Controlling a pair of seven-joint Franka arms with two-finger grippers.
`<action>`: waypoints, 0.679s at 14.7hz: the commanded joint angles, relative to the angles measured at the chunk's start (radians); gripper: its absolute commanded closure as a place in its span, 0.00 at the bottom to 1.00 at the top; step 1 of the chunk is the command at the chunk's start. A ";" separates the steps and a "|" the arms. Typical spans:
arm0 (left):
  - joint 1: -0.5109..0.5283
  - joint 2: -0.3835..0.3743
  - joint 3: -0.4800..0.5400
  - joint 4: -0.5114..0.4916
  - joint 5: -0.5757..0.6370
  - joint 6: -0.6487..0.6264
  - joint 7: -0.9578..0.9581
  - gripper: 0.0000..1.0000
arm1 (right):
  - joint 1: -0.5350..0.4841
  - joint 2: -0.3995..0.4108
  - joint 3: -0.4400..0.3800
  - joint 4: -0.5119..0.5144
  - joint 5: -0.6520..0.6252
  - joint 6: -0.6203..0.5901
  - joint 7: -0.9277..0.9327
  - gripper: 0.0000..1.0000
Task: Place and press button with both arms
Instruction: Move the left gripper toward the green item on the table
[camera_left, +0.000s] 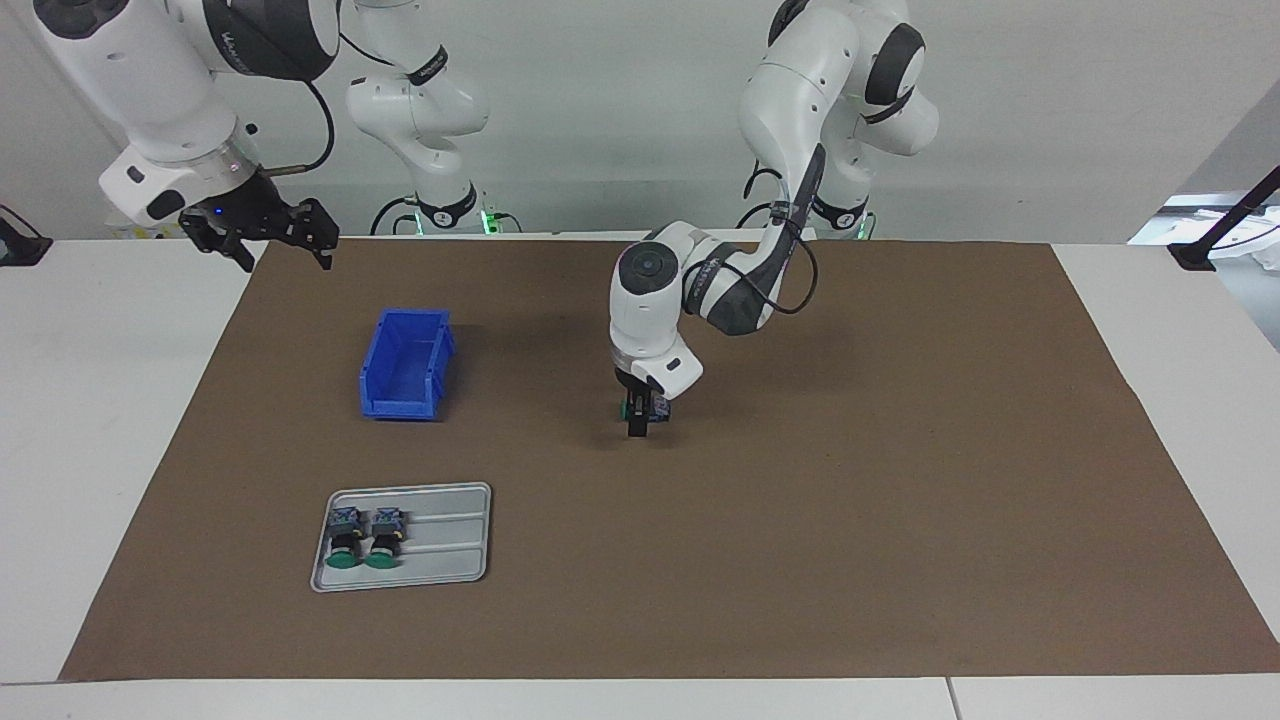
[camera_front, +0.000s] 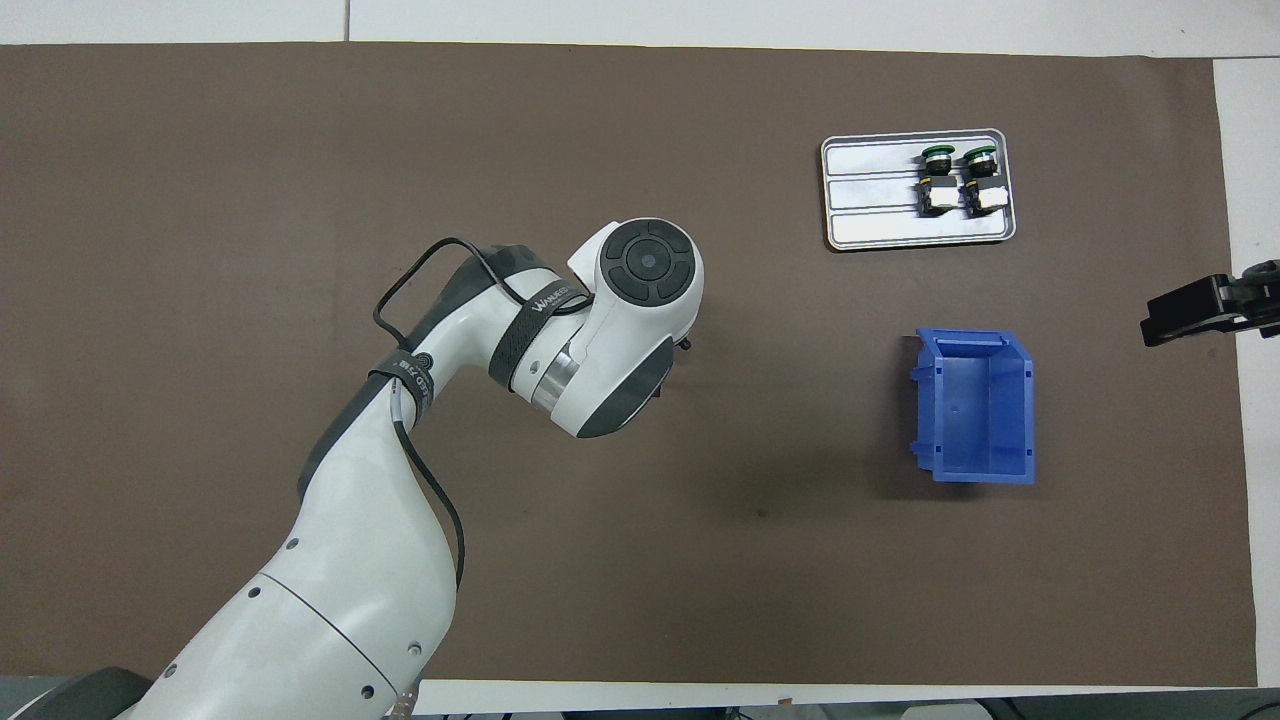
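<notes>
Robotics lab, tabletop test bench. Two white jointed arms (camera_left: 790, 130) mounted at one table (camera_left: 110, 400) edge, cables strapped along their links, green status lights at the bases. Brown mat (camera_left: 900, 480) covers the work surface, plain pale wall past it. Staged props only: blue parts bin (camera_left: 405, 365), grey metal tray (camera_left: 450, 545) with two push-button switches (camera_left: 365, 535). Black camera mounts clamped at table ends.
</notes>
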 joint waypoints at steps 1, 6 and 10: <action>-0.019 0.027 0.017 -0.001 0.003 0.028 -0.017 0.05 | -0.006 -0.012 0.001 -0.012 0.005 0.006 0.010 0.02; -0.016 0.031 0.017 0.009 -0.003 0.005 -0.015 0.50 | -0.003 -0.012 0.001 -0.012 0.005 0.006 0.010 0.02; -0.009 0.023 0.017 0.010 0.003 0.009 -0.014 0.82 | -0.003 -0.012 0.001 -0.012 0.005 0.008 0.010 0.02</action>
